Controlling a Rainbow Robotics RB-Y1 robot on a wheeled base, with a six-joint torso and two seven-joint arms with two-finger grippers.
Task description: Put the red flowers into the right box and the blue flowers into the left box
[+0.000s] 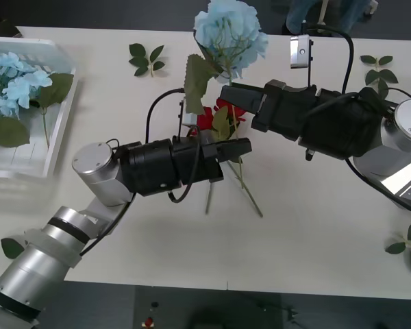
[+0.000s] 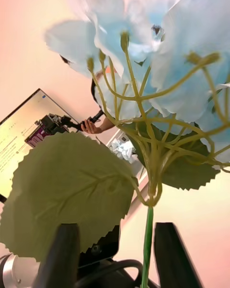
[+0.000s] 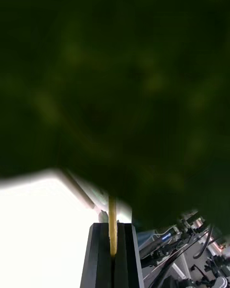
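Mid-table, both arms meet over the white tabletop (image 1: 315, 219). The left gripper (image 3: 113, 249) has its black fingers pressed together on a thin yellowish-green stem; in the front view that stem seems to belong to the pale-blue artificial hydrangea just above the gripper, though a dark leaf blocks the wrist camera, so this is a judgement. The right gripper (image 2: 115, 257) stands with fingers apart, the slim green stem of the same pale sky-blue hydrangea cluster (image 1: 230, 31) running between them, apparently unclamped. The flower looks light, top-heavy and floppy; best gripped low on the stiff stem, below the leaves. The slotted white plastic basket (image 1: 60, 133), already holding blue blooms, sits far left. Loose green leaf sprigs (image 1: 146, 59) lie scattered; the two arms crowd each other.
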